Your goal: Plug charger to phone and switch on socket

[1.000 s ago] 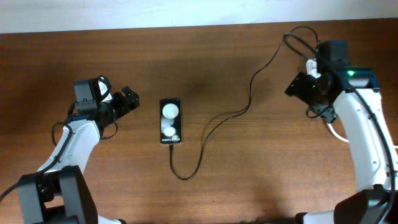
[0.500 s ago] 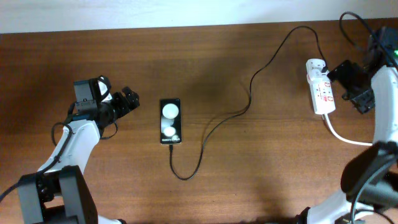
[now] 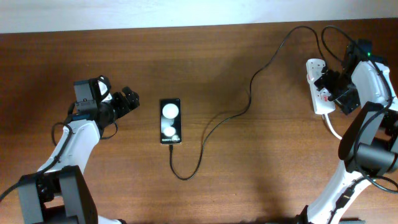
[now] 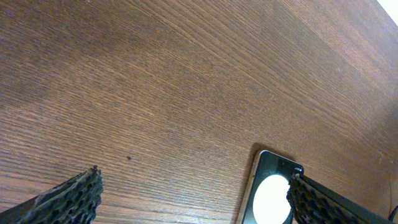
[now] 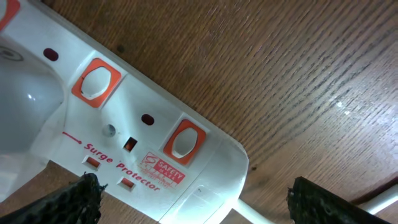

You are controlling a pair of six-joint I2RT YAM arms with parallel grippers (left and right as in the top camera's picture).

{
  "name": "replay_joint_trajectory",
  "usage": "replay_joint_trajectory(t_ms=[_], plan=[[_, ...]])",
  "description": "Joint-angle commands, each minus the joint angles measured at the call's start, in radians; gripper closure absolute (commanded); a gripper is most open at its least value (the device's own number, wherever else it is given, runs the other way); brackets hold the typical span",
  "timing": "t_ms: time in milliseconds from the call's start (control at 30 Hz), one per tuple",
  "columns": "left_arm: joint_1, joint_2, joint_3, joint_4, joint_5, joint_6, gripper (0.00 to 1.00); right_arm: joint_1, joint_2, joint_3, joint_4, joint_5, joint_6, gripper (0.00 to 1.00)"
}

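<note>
Our right gripper [image 3: 328, 83] over the socket [image 5: 134, 121].
We hold both jaws wide and empty; the charger [image 3: 250, 93] reaches the phone [image 3: 170, 121], near our left gripper [image 3: 128, 99].

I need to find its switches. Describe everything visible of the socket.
The socket is a white, plastic-looking strip lying flat on the right of the table. Its top carries three orange-framed white switches, small slots, "Surge Protector" lettering and a red safety sticker. A thick white cord leaves its near end. The right fingers hover spread over it.
</note>
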Motion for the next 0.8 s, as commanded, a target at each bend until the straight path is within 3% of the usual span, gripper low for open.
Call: replay_joint_trajectory(t_ms=[0, 767], plan=[[0.001, -0.015, -0.006, 0.002, 0.004, -0.010, 0.01, -0.006, 0.008, 0.010, 0.003, 0.024, 0.001, 0.01], [0.000, -0.015, -0.006, 0.002, 0.004, -0.010, 0.01, -0.008, 0.073, 0.008, 0.225, 0.132, 0.002, 0.01]])
